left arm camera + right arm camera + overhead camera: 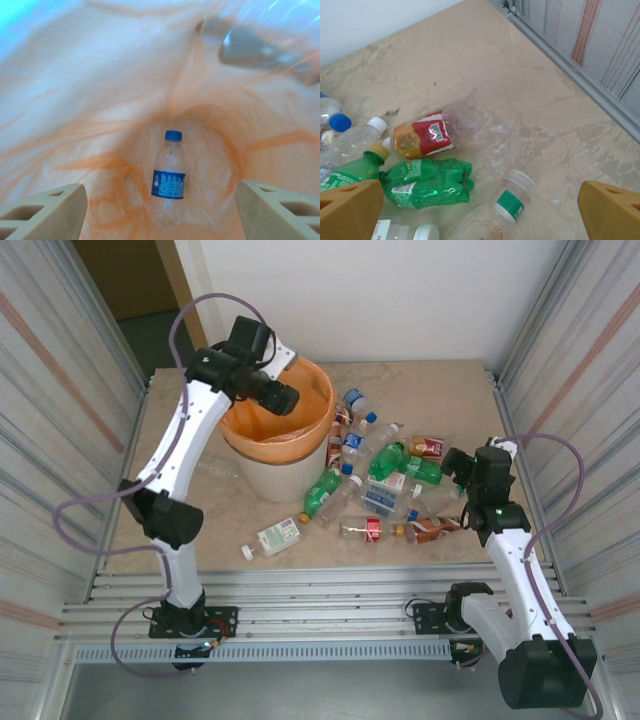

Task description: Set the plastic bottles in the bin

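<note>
Holds left hand (283, 397) over round off-white bin (268, 478) with orange plastic liner, fingers spread, nothing pinched; suits dropping straight in. Shows clear blue-capped plastic bottle (169, 177) lying on liner bottom. Poises right hand (457, 468), spread and empty, above crushed green plastic bottle (427, 182) on beige desk (440, 400). Leaves many bottles beside bin.

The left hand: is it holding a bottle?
No, the left hand is open with nothing between its fingers; a blue-capped bottle lies at the bottom of the bin.
</note>
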Available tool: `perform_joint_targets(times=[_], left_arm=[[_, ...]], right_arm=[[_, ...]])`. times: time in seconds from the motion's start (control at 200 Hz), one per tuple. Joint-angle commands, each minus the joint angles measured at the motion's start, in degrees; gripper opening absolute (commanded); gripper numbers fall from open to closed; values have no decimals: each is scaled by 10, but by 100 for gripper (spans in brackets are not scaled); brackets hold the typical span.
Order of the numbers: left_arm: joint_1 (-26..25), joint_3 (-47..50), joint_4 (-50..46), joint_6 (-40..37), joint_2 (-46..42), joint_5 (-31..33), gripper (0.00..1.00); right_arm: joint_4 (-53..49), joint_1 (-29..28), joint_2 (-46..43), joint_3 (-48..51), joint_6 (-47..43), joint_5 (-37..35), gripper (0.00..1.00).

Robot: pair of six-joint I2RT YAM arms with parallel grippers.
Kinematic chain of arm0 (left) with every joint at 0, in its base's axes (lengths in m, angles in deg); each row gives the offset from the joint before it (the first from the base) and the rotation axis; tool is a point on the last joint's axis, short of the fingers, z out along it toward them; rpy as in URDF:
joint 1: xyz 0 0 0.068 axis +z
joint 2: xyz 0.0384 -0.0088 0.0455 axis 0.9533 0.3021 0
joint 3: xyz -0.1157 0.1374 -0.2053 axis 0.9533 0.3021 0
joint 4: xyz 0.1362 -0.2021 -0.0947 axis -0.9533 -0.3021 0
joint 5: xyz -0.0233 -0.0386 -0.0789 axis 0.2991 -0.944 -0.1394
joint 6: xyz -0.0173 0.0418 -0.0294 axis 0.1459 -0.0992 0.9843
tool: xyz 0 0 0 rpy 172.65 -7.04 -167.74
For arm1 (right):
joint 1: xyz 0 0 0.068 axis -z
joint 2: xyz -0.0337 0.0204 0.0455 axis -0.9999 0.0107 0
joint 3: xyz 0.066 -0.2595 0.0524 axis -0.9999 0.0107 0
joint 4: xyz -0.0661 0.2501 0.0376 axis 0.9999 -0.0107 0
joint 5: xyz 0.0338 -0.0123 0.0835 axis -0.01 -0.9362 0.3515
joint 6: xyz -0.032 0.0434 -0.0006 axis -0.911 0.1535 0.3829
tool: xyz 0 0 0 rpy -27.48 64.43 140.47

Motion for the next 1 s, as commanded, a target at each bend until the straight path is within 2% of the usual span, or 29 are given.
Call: perform_joint_targets(times=[0.0, 0.22, 0.351, 0.426, 0.546, 0.731, 0.997], left_arm=[[-3, 19, 49, 21, -62, -1, 79], [-1, 124, 161, 59, -183, 10, 83], [3, 203, 235, 83, -257, 37, 87], [10, 251, 273, 99, -300, 59, 98], [27, 322, 324, 124, -363, 94, 99], [97, 413, 357, 198, -445, 117, 99], [229, 521, 352, 331, -502, 42, 99]], right_arm=[[4, -4, -6, 5, 4, -6, 98], [1, -5, -7, 4, 1, -9, 98], [-2, -5, -6, 3, 1, -11, 98], [-4, -5, -5, 1, 1, -10, 98], [-7, -5, -3, -1, 3, -14, 98], [-10, -5, 1, -5, 3, -12, 98], [-14, -7, 10, -11, 7, -9, 98]])
